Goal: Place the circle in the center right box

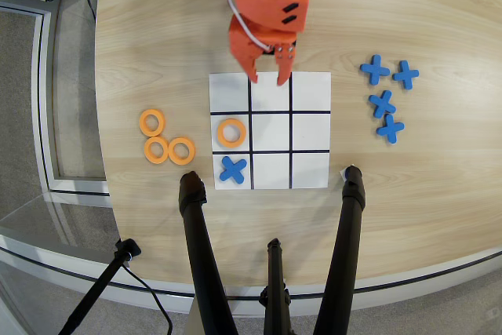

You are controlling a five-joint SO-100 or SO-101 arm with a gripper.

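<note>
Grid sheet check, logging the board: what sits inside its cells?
An orange ring in the middle-row left cell, a blue cross below it. The gripper covers part of the top row.

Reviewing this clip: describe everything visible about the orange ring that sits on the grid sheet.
The orange ring is a small flat circle with a round hole through which the white sheet shows. It looks like matte plastic or foam. It lies flat in the middle-row cell at the overhead view's left end, within its black lines, directly above the cell holding a blue cross. Nothing touches it but the sheet; the end effector is apart from it, over the top row.
</note>
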